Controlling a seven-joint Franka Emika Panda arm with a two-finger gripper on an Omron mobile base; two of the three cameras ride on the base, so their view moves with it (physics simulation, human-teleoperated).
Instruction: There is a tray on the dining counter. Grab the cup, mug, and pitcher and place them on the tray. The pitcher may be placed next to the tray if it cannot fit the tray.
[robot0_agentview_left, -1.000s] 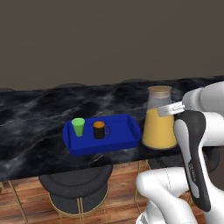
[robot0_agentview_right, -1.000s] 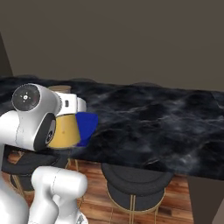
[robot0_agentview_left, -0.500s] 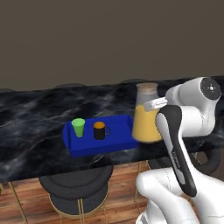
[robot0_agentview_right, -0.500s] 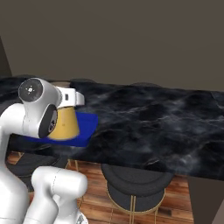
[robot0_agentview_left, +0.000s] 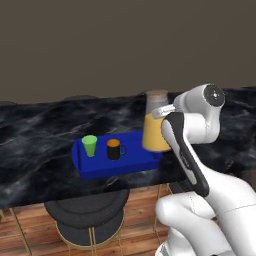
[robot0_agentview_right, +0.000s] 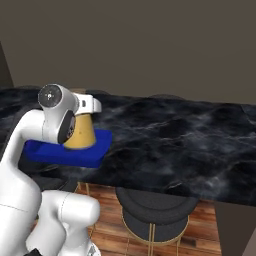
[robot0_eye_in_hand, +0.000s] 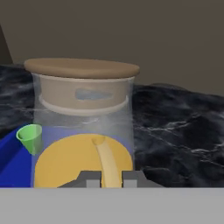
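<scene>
The blue tray (robot0_agentview_left: 100, 167) lies on the black marble dining counter (robot0_agentview_left: 35, 145). On it stand the green cup (robot0_agentview_left: 90, 145) and, to its right, the black mug (robot0_agentview_left: 114, 149) with the orange inside. My gripper (robot0_agentview_left: 166, 112) is shut on the handle of the glass pitcher (robot0_agentview_left: 154, 131), which is upright with its base at the tray's right end. Whether the base touches the tray I cannot tell. In the hand view the pitcher (robot0_eye_in_hand: 83, 113) is close in front of my gripper (robot0_eye_in_hand: 111, 178), with the cup (robot0_eye_in_hand: 30, 136) and tray (robot0_eye_in_hand: 11, 162) behind it on the left. The right base view has the pitcher (robot0_agentview_right: 82, 132) over the tray (robot0_agentview_right: 60, 152).
Round dark stools with gold legs stand under the counter's front edge (robot0_agentview_left: 87, 220) (robot0_agentview_right: 155, 210). The counter top (robot0_agentview_right: 175, 140) runs on to the right of the tray. A dark wall rises behind the counter.
The arm has carried the pitcher leftward, from beside the tray's right side to over its right end. The cup and mug have stayed put.
</scene>
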